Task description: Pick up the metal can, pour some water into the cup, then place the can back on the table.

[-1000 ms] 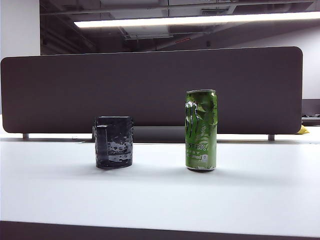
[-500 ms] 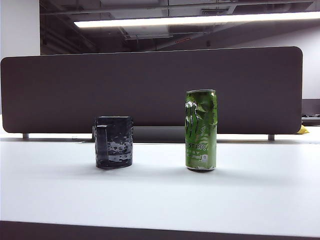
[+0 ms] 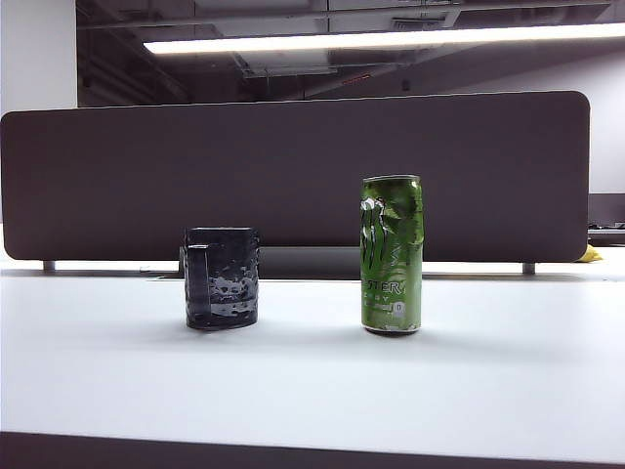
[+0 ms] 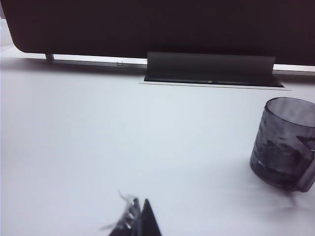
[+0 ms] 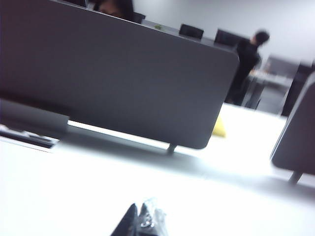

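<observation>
One metal can (image 3: 392, 254) upright, silver rim upward (both hands (image 4: 139, 219) (image 5: 141, 220) closed, apart).

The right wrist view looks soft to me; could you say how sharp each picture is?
Right wrist view: blurred throughout, right gripper and partition smeared. Left wrist view: mildly soft, cup readable, left gripper dark. Exterior view: sharp, can lettering legible.

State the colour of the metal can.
Shiny green metal can with a silver top rim, clearest in the exterior view.
</observation>
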